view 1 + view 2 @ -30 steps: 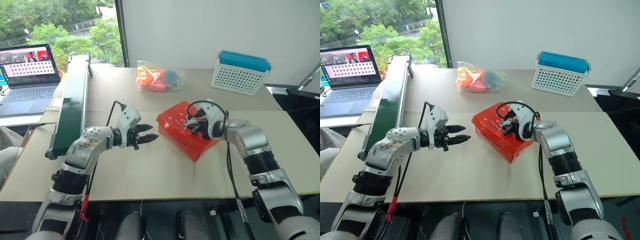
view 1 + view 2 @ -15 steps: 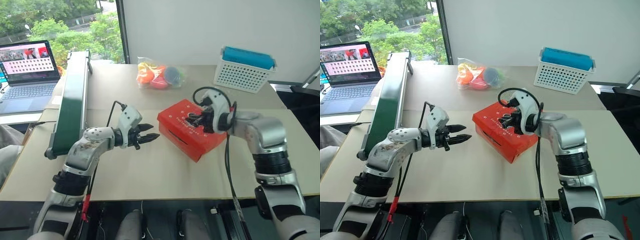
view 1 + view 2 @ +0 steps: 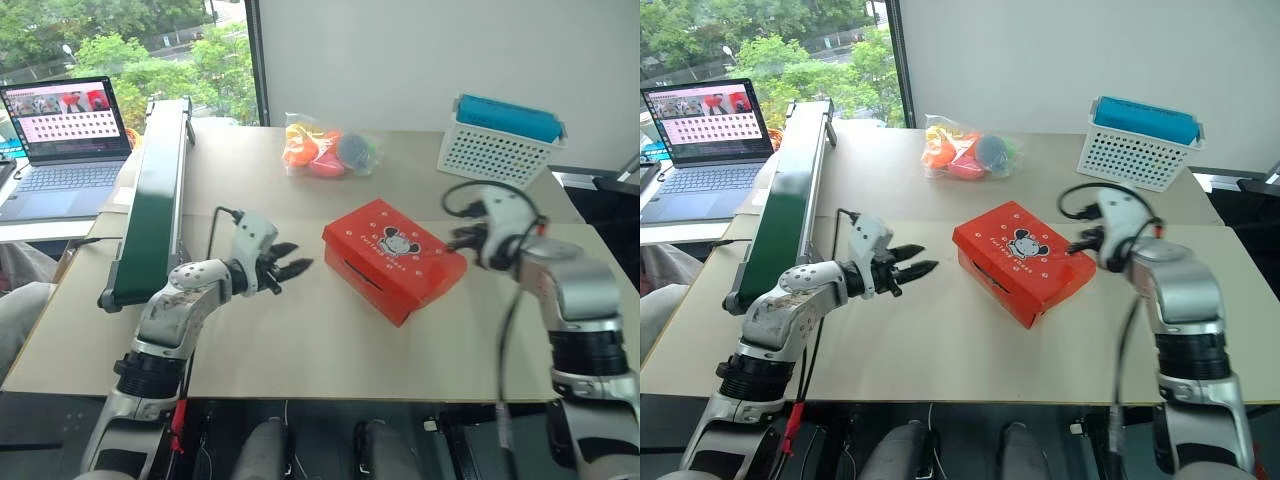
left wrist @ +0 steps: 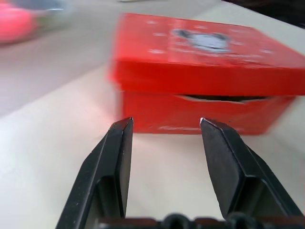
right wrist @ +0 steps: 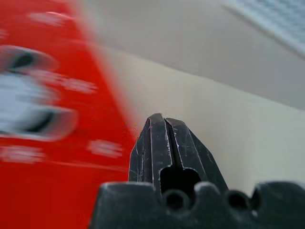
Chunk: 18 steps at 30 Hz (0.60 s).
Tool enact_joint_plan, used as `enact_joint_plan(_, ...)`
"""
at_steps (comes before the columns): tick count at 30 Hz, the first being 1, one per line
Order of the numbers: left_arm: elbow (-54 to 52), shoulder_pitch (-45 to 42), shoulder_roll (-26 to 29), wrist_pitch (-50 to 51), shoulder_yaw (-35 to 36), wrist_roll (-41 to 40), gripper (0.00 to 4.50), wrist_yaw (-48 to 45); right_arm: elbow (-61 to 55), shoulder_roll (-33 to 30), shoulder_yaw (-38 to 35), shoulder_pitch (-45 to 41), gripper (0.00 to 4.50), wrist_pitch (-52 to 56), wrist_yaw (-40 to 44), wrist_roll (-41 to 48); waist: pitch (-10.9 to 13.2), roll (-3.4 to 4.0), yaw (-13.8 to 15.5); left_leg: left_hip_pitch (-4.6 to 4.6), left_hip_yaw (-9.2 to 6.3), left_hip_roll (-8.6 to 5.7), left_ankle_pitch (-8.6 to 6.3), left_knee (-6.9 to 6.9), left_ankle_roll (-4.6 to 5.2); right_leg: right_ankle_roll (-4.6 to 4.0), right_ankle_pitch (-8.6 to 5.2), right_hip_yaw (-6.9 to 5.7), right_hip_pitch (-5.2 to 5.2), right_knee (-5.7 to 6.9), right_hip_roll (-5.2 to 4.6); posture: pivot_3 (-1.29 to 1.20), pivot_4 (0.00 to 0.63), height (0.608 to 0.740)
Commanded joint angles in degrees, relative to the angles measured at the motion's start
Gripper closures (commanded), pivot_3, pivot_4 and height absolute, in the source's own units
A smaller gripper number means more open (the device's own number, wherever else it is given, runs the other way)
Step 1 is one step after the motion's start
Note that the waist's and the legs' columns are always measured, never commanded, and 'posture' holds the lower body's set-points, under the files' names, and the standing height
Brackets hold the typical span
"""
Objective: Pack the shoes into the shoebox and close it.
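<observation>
The red-orange shoebox [image 3: 393,258] lies shut at the table's middle, the mouse picture on its lid facing up. The shoes are hidden. My left gripper [image 3: 290,268] hovers open and empty a short way left of the box, and it points at the box's long side in the left wrist view. My right gripper [image 3: 455,238] is shut on nothing, just off the box's right corner and apart from the lid. Its closed fingertips [image 5: 159,121] sit beside the red lid [image 5: 43,119].
A clear bag of coloured toys [image 3: 330,152] lies at the back centre. A white perforated basket with a blue top [image 3: 500,145] stands at the back right. A long green belt unit [image 3: 150,190] runs along the left, with a laptop [image 3: 65,130] beyond it.
My right gripper has left the lid and swung right, off the box's corner. The box stays shut. My left gripper has barely shifted and stays open. The camera has shifted too.
</observation>
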Motion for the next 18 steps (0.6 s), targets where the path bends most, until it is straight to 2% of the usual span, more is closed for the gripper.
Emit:
enact_joint_plan(1,0.2,0.7,-4.0,-3.9,4.1,2.7,2.12,10.2,-2.5,-2.3,-4.6,3.4,4.48,-6.7,-2.5,-3.0,0.0,-0.01,-0.2,0.00,0.01,0.00,0.00,0.00,0.00,0.00,0.01,0.02,0.00,-0.01,0.00,0.00,0.150,0.699)
enact_joint_plan(6,-0.4,3.5,-9.2,-6.9,7.8,6.7,2.12,22.7,-4.3,-2.0,-10.2,8.5,4.48,-11.1,-6.3,-4.6,0.0,-0.01,-0.3,0.08,0.02,0.05,0.01,0.01,0.00,-0.01,0.01,0.05,0.04,0.04,0.02,0.00,0.150,0.699)
enact_joint_plan(13,-2.4,5.1,-12.5,-7.2,9.0,6.6,2.12,26.8,-4.0,-0.2,-13.1,10.9,4.48,-17.5,-10.0,-6.2,0.0,-0.01,-0.1,0.06,0.02,0.05,0.02,0.04,0.01,0.00,0.01,0.06,0.04,0.01,0.03,0.00,0.150,0.699)
enact_joint_plan(18,-2.5,5.3,-12.5,-7.7,9.4,6.7,2.12,27.6,-2.7,1.4,-14.3,14.5,4.48,-23.2,-10.8,-6.1,0.0,-0.02,-0.1,0.03,0.03,0.03,0.01,0.04,0.02,0.01,0.00,0.06,0.04,0.00,0.03,0.00,0.150,0.699)
